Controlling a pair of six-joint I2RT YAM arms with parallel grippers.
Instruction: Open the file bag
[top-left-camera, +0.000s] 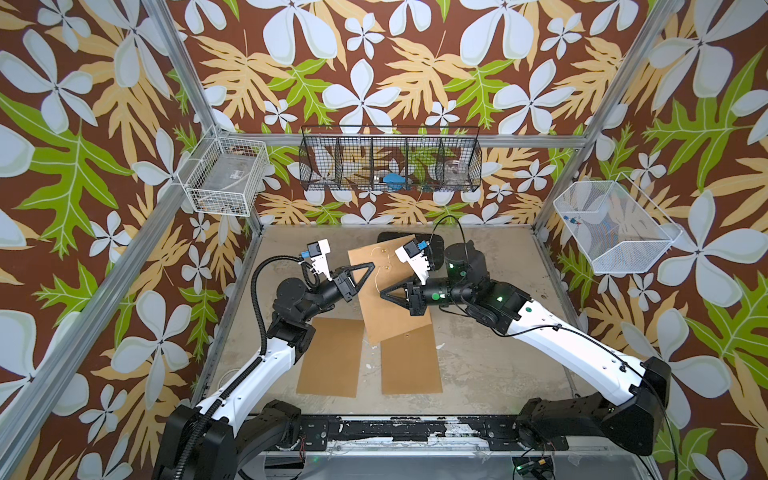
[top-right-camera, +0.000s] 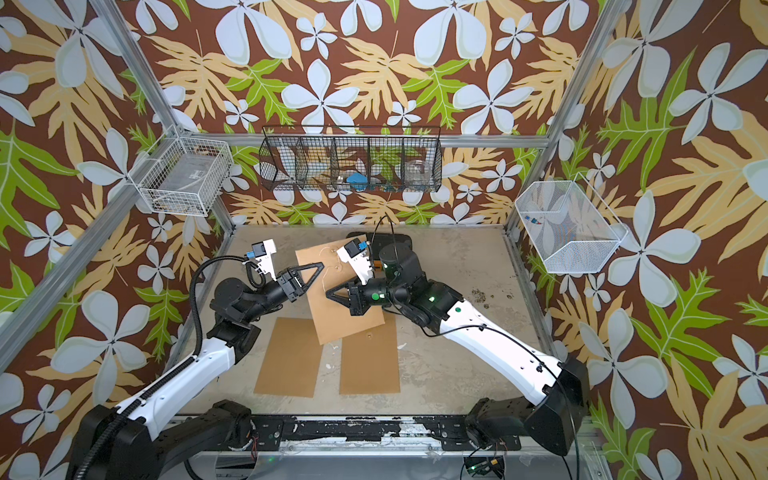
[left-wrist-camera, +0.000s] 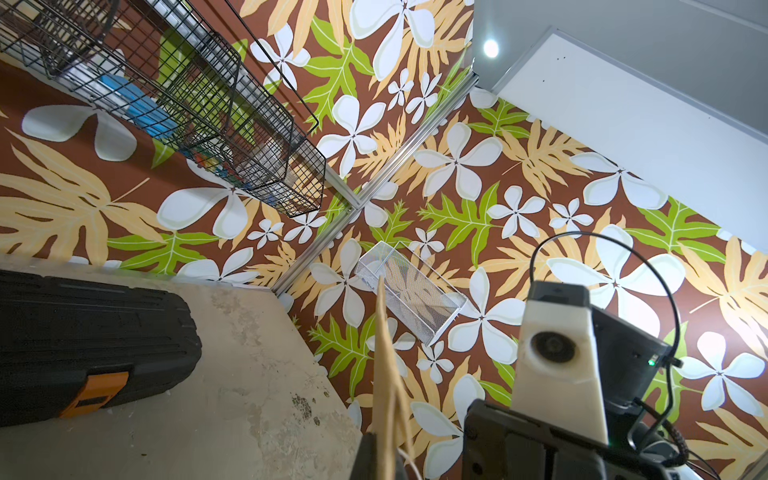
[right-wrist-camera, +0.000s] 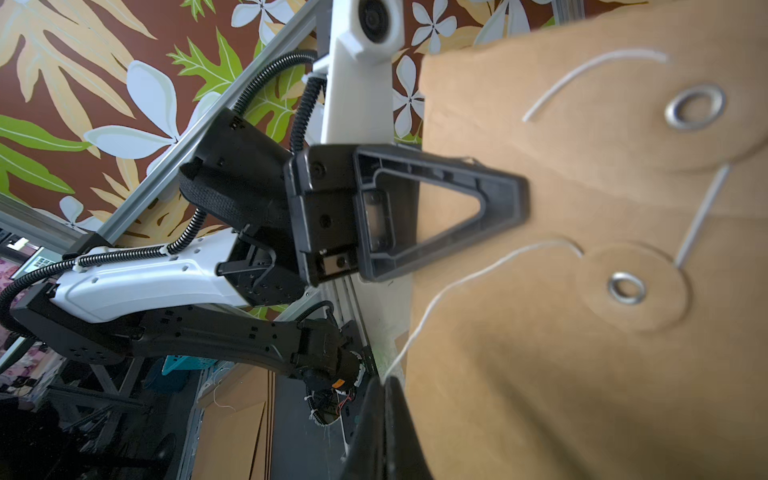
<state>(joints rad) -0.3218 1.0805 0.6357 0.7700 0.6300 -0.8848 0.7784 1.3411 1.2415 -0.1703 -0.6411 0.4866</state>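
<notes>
Your left fingers (right-wrist-camera: 505, 195) clamp the file bag (top-left-camera: 382, 320) by its flap edge, tilted above the surface (top-left-camera: 498, 353); right fingers (right-wrist-camera: 370, 432) pinch its white string (right-wrist-camera: 469, 278). Tug sharply and the string may snap, or the bag slip free

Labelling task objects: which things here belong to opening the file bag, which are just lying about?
In play: file bag, its string, left gripper shut on the bag, right gripper shut on the string.
Lying about: two flat kraft bags, black tool case, wire baskets.
</notes>
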